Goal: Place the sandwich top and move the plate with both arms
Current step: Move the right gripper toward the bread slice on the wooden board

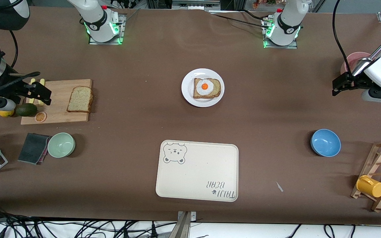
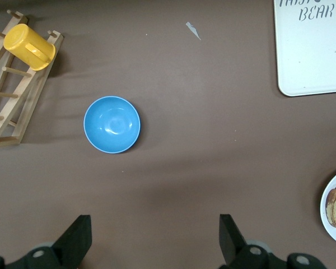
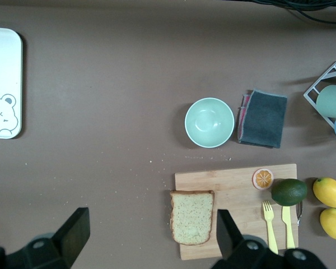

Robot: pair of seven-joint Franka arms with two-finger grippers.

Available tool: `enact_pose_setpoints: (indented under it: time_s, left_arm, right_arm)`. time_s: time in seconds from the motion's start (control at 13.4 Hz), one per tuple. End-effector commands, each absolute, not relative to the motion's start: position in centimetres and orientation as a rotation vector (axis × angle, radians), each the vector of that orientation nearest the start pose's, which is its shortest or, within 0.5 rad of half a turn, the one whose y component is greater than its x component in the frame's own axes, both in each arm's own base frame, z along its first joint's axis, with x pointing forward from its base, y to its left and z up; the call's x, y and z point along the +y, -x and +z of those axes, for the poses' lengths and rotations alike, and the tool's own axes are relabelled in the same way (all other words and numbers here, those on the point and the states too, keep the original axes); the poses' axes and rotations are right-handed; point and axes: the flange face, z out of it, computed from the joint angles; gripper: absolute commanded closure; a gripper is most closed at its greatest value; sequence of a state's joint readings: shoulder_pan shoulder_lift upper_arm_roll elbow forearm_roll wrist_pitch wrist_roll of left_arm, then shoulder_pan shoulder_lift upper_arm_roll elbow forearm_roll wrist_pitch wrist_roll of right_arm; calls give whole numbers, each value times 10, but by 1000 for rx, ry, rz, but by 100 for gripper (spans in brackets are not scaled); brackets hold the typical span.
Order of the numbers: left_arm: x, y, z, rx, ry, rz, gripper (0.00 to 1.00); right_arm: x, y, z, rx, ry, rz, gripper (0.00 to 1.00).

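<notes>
- Tray (image 1: 197, 178), lower centre of the front view, bare; blue bowl (image 1: 325, 142) and green bowl (image 1: 61, 144) look bare.
- Plate (image 1: 202, 87), centre, holds egg toast (image 1: 206, 88).
- Sandwich top (image 1: 80, 99) lies on the board (image 1: 58, 114), mid-left, beside the wide-open right gripper (image 1: 40, 94).
- Left gripper (image 1: 341, 84), mid-right edge, wide open.

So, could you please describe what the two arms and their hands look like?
Both arms are white and jointed, with black bands, black cables and green-lit bases. The left hand and the right hand are black, each with two flat fingers.
</notes>
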State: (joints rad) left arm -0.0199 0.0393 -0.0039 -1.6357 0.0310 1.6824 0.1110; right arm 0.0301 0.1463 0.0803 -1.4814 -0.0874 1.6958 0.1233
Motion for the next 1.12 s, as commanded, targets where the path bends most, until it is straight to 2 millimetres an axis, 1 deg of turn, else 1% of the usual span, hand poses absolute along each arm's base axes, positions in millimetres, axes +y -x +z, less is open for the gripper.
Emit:
enact_pose_setpoints:
  time_s: [0.0, 0.15, 0.67, 0.97, 1.04]
  left_arm:
    - [-12, -575, 587, 252, 3110, -3, 0]
    - [-12, -575, 586, 252, 3108, 0, 0]
    - [-13, -575, 587, 252, 3108, -3, 0]
    - [-13, -575, 587, 252, 3110, -3, 0]
    - [-13, -575, 587, 249, 3110, -3, 0]
  right_arm:
    - [59, -603, 603, 9, 3221, -135, 0]
    - [59, -602, 606, 7, 3219, -142, 0]
    - [64, -597, 601, 4, 3207, -77, 0]
    - [67, -590, 595, -7, 3216, 30, 0]
    - [67, -590, 593, 1, 3188, 49, 0]
